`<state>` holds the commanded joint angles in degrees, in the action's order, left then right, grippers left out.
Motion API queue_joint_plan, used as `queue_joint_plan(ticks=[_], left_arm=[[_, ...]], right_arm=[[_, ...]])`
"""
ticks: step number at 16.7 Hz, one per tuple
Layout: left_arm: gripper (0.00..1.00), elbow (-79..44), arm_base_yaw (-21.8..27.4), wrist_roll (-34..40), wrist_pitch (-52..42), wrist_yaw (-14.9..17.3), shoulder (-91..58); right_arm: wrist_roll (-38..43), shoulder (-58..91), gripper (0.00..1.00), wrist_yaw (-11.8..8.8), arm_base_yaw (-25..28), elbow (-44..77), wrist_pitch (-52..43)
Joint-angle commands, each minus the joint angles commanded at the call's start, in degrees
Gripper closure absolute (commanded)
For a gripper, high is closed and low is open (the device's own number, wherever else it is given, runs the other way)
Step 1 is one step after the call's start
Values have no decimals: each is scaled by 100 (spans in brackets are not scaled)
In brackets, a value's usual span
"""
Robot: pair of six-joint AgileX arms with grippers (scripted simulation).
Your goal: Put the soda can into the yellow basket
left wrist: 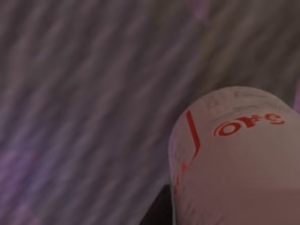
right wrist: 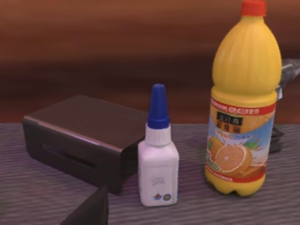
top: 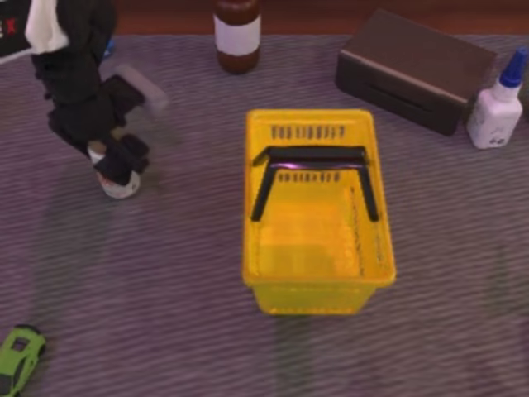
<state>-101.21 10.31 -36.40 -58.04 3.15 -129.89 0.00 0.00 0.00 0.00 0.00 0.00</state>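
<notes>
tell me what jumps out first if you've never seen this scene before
The bright yellow basket dominates the middle of the table, open and empty, its black handles folded across it. At the table's left, the left gripper is down over the small white soda can, whose red markings show in the left wrist view. In the right wrist view an orange juice bottle stands beside a blue-capped glue bottle and a dark brown box.

Top cam looks down at a slant on my counter point(top: 165, 273). L wrist cam sits v. close to the can point(left wrist: 234, 159). R wrist cam faces the glue bottle point(right wrist: 158, 154), shared w/ top.
</notes>
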Motion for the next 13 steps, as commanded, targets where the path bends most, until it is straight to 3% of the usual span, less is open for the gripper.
queue_joint_plan(ticks=[2, 5, 13], left_arm=[[100, 105, 59, 175, 540, 412, 27], [100, 361, 164, 586, 1771, 1286, 81], [100, 1490, 514, 2159, 6259, 4351, 350]], right_arm=[[0, 0, 0, 0, 0, 0, 0], [0, 0, 0, 0, 0, 0, 0], [0, 0, 0, 0, 0, 0, 0]])
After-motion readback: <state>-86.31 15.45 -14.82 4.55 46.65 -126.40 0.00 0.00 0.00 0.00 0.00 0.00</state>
